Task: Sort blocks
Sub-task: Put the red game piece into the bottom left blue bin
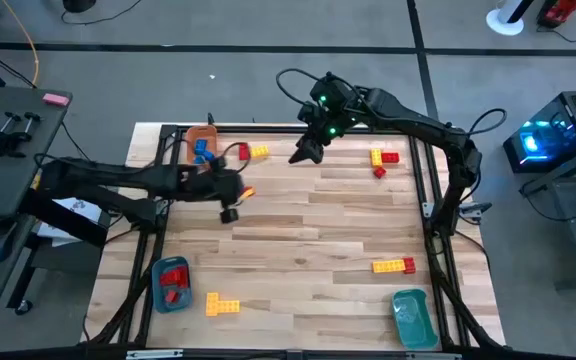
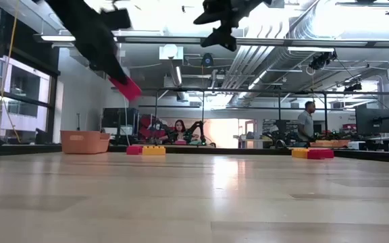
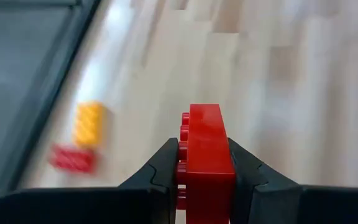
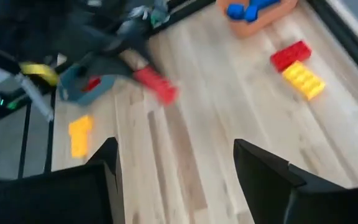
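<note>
My left gripper [image 1: 236,198] is shut on a red block [image 3: 207,149] above the table's left middle; the block also shows in the low view [image 2: 127,88] and the right wrist view [image 4: 156,84]. My right gripper [image 1: 303,152] is open and empty above the far middle, its fingers [image 4: 266,174] about half spread. An orange tray [image 1: 203,140] at the far left holds blue blocks [image 4: 244,9]. A teal tray [image 1: 173,283] at the near left holds red blocks. A red-and-yellow row [image 1: 253,152] lies flat on the table beside the orange tray. My left gripper pinches the red block by its two broad sides [image 3: 185,163], one finger [image 3: 160,168] on the studded side and one on the opposite side. The fingers slant downward. The block sticks out past the fingertips, lifted clear of the table.
Yellow-and-red rows lie at the far right [image 1: 383,160] and the near right [image 1: 393,265]. A yellow piece [image 1: 223,305] lies near the front left. A second teal tray [image 1: 411,315] stands at the near right corner. People sit and stand in the room behind [image 2: 307,121].
</note>
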